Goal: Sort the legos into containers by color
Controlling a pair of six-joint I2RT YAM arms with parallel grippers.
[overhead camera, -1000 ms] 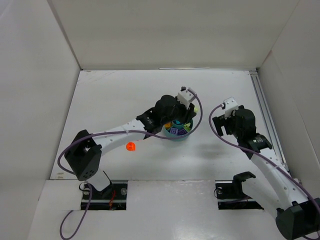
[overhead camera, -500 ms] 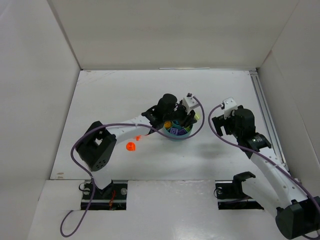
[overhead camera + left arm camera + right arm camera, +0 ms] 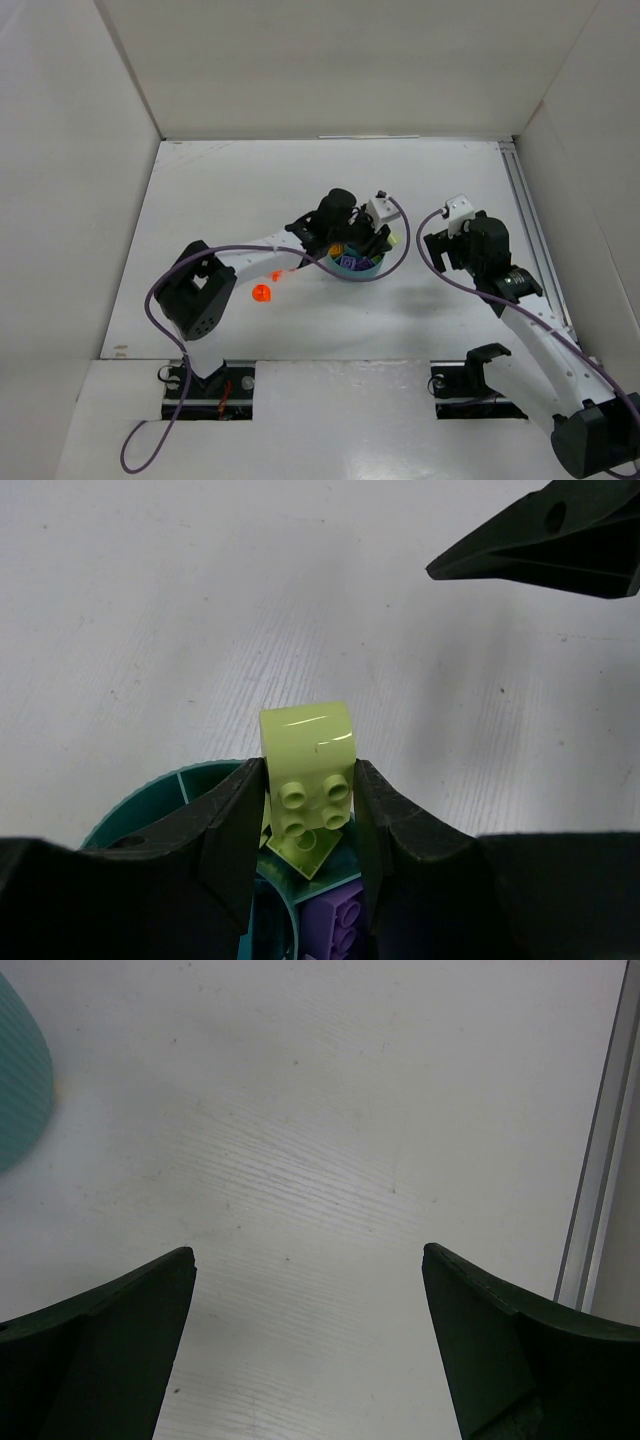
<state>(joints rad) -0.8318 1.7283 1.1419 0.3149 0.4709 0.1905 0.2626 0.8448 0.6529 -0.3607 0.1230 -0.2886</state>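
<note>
Since a second ago your left gripper (image 3: 308,800) has swung toward the right side of the teal dish (image 3: 160,792) — it pinches a lime brick (image 3: 308,745) just above a wedge that seems to hold lime already. Purple pieces (image 3: 335,920) lie sorted in the next section. Orange pieces (image 3: 261,293) wait on the table (image 3: 220,200) — not yet sorted. Your right gripper (image 3: 308,1252) hangs spread and empty.

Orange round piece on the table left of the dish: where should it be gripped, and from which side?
Likely from straight above, jaws closing across its round sides. The orange round piece lies low on the table, apart from the dish, so a top-down approach fits.
</note>
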